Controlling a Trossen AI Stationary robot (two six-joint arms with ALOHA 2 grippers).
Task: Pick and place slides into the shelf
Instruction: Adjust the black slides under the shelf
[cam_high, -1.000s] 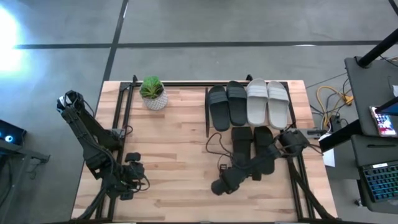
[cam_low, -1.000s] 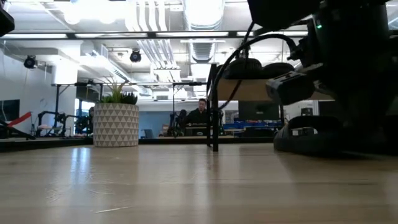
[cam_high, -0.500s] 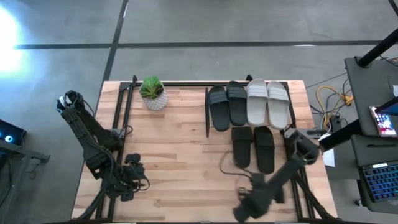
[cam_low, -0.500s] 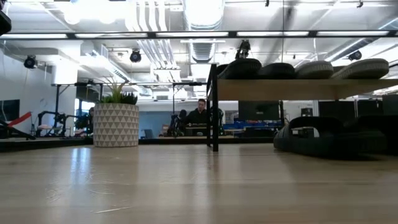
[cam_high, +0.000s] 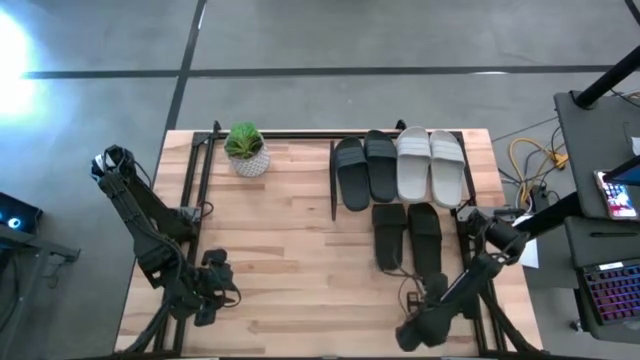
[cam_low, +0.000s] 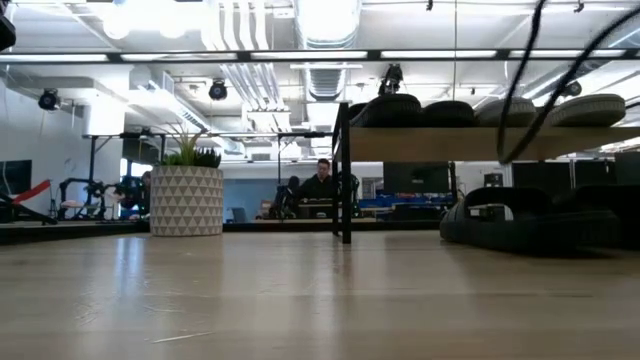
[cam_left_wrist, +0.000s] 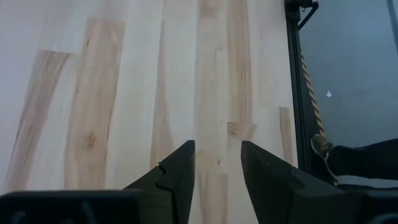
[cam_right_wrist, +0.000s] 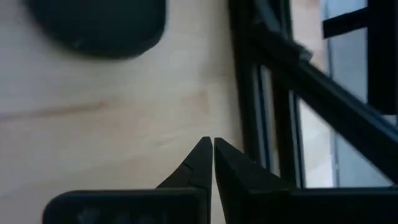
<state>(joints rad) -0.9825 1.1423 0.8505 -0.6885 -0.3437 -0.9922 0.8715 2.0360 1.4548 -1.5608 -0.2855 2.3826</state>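
Four slides up, one black pair left.
Right gripper (cam_high: 415, 330), fingers together and seemingly empty, sits nearest that pair (cam_high: 408, 236), which lies lengthwise toward the shelf (cam_high: 400, 133).

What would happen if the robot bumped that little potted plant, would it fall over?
Probably not easily. The potted plant stands upright in a wide white pot that looks squat and flat-based in the low view, so a light nudge would more likely slide it across the smooth wooden table. A push high on the leaves might tip it. It looks hard, possibly breakable.
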